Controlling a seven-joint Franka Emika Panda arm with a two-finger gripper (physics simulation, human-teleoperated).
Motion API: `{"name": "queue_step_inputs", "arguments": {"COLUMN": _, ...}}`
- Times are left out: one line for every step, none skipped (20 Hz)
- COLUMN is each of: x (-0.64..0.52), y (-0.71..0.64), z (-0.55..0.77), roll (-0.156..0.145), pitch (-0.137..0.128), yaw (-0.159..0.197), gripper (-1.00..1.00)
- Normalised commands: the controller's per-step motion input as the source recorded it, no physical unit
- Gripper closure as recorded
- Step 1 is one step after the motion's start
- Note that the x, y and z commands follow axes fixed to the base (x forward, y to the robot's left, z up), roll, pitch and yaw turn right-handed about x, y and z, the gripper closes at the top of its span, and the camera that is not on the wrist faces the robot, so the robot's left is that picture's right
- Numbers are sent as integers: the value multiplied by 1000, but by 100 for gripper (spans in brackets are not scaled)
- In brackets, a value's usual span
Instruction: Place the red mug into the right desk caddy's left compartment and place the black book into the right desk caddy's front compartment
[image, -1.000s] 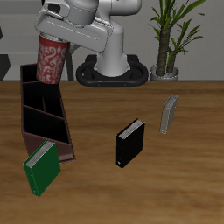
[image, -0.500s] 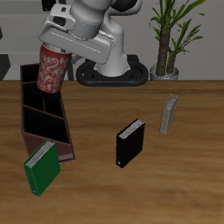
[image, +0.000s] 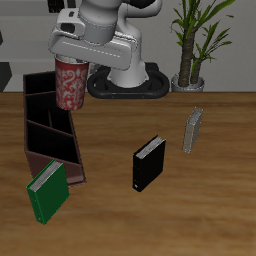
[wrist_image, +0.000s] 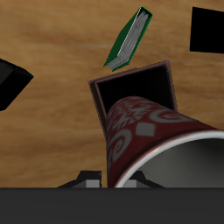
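Note:
My gripper (image: 72, 52) is shut on the red mug (image: 70, 84) and holds it upright in the air over the back part of the right desk caddy (image: 45, 132), the long maroon-brown box with dividers. In the wrist view the red mug (wrist_image: 153, 131) fills the foreground, with the caddy (wrist_image: 131, 86) below it. The black book (image: 148, 163) stands upright on the table nearer the middle, apart from the caddy. It shows in the wrist view (wrist_image: 12, 80) too.
A green book (image: 47, 190) leans by the caddy's front end. A thin grey book (image: 192, 130) stands farther back. A potted plant (image: 190, 40) stands beside the robot's base (image: 128, 75).
The arm has swung the red mug sideways toward the table's middle and lowered it a little, and the mug has gone from tilted to upright.

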Motion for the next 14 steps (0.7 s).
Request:
{"name": "queue_step_inputs", "arguments": {"x": -128, "y": -108, "z": 176, "roll": 36, "pitch": -55, "yaw": 2, "gripper": 100}}
{"name": "queue_step_inputs", "arguments": {"x": -79, "y": -108, "z": 155, "roll": -8, "pitch": -104, "yaw": 54, "gripper": 100}}
{"name": "queue_step_inputs", "arguments": {"x": -43, "y": -240, "z": 107, "roll": 98, "pitch": 88, "yaw": -110, "gripper": 100}}
{"name": "queue_step_inputs", "arguments": {"x": -57, "y": -265, "z": 138, "roll": 2, "pitch": 28, "yaw": -114, "gripper": 100}}
{"name": "queue_step_inputs", "arguments": {"x": 13, "y": -91, "z": 81, "roll": 35, "pitch": -21, "yaw": 58, "gripper": 100}}
{"name": "queue_step_inputs", "arguments": {"x": 29, "y": -282, "z": 139, "roll": -16, "pitch": -17, "yaw": 77, "gripper": 100}}
{"name": "queue_step_inputs", "arguments": {"x": 26, "y": -304, "z": 148, "roll": 62, "pitch": 68, "yaw": -237, "gripper": 100}}
{"name": "queue_step_inputs", "arguments": {"x": 0, "y": 0, "z": 0, "roll": 0, "pitch": 0, "yaw": 0, "gripper": 100}}
{"name": "queue_step_inputs", "arguments": {"x": 95, "y": -205, "z": 60, "roll": 84, "pitch": 70, "yaw": -33, "gripper": 100}}
{"name": "queue_step_inputs", "arguments": {"x": 82, "y": -433, "z": 129, "roll": -192, "pitch": -88, "yaw": 129, "gripper": 100}}
{"name": "queue_step_inputs", "arguments": {"x": 109, "y": -139, "z": -86, "roll": 106, "pitch": 92, "yaw": -73, "gripper": 100}}
{"name": "queue_step_inputs", "arguments": {"x": 157, "y": -312, "z": -11, "roll": -98, "pitch": 19, "yaw": 17, "gripper": 100}}
{"name": "queue_step_inputs", "arguments": {"x": 59, "y": -171, "z": -16, "roll": 72, "pitch": 53, "yaw": -76, "gripper": 100}}
{"name": "queue_step_inputs", "arguments": {"x": 0, "y": 0, "z": 0, "roll": 0, "pitch": 0, "yaw": 0, "gripper": 100}}
